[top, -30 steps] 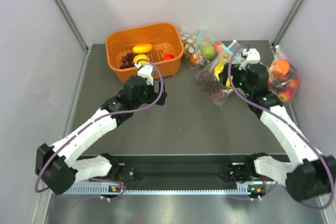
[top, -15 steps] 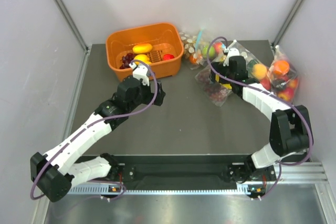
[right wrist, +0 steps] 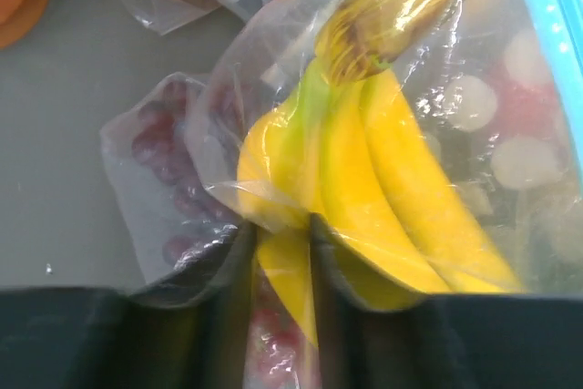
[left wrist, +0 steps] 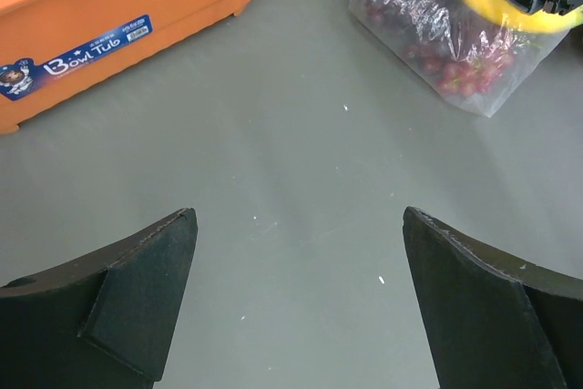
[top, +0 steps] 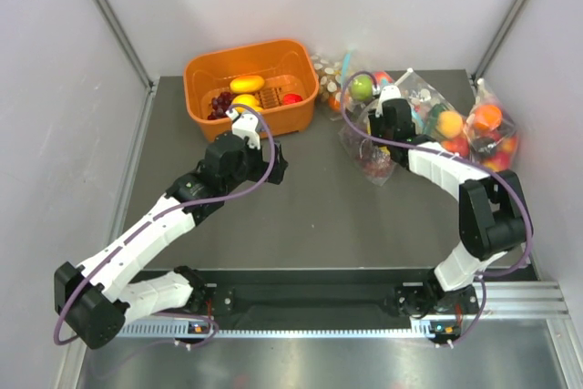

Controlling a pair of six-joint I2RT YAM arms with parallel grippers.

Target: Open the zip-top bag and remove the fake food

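Observation:
The zip-top bag (top: pixel 372 154) lies crinkled on the grey table, right of the orange tub; its teal zip strip (right wrist: pixel 557 38) runs down the right edge of the right wrist view. Inside it show the yellow bananas (right wrist: pixel 383 170); the dark red grapes (right wrist: pixel 157 148) are in a separate bag beneath. My right gripper (right wrist: pixel 281 266) is closing on the bag's plastic edge, with a finger on either side of it. In the top view this gripper (top: pixel 386 127) sits over the bag. My left gripper (left wrist: pixel 301 252) hangs open over bare table, between the tub and the bag (left wrist: pixel 455 61).
The orange tub (top: pixel 202 75) at the back left holds several fruits. More clear bags of round fruit (top: pixel 487 134) crowd the back right corner beside the right arm. A dotted bag (right wrist: pixel 528 134) lies behind the bananas. Grey walls close in on both sides.
The right arm has come down onto the zip-top bag, and its jaws are closing on the bag's plastic edge. The left arm shifted slightly and stays open.

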